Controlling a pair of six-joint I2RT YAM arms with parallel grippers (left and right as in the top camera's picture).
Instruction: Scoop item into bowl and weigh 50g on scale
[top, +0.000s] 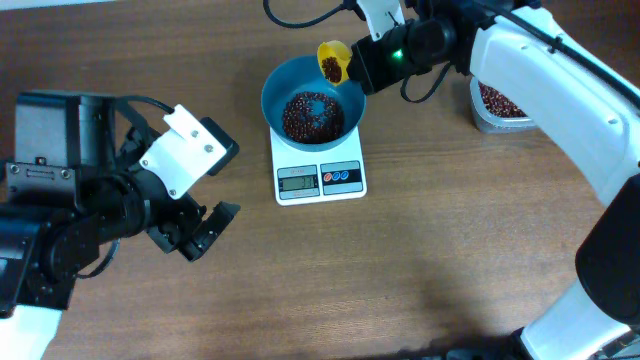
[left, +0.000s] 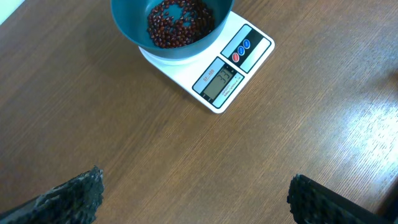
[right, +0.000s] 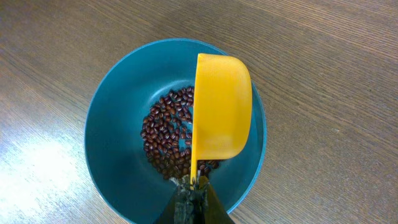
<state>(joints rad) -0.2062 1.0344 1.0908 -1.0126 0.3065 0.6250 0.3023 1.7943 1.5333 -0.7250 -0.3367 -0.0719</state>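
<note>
The teal-blue bowl (top: 300, 78) stands on the white scale (top: 320, 180) and holds a heap of dark reddish-brown beans (top: 311, 114). My right gripper (top: 362, 62) is shut on the handle of a yellow scoop (top: 334, 60), held tilted over the bowl's far right rim with a few beans in it. In the right wrist view the scoop (right: 221, 106) is on its side above the beans (right: 166, 134) in the bowl (right: 118, 124), gripper (right: 194, 190) below. My left gripper (top: 205, 232) is open and empty, left of the scale. The left wrist view shows the bowl (left: 134, 25), beans (left: 177, 22) and scale (left: 227, 71).
A clear tub (top: 500, 105) of the same beans stands at the back right, partly under my right arm. The scale's display (top: 298, 180) is lit, its digits unreadable. Wood table (top: 420, 260) all around.
</note>
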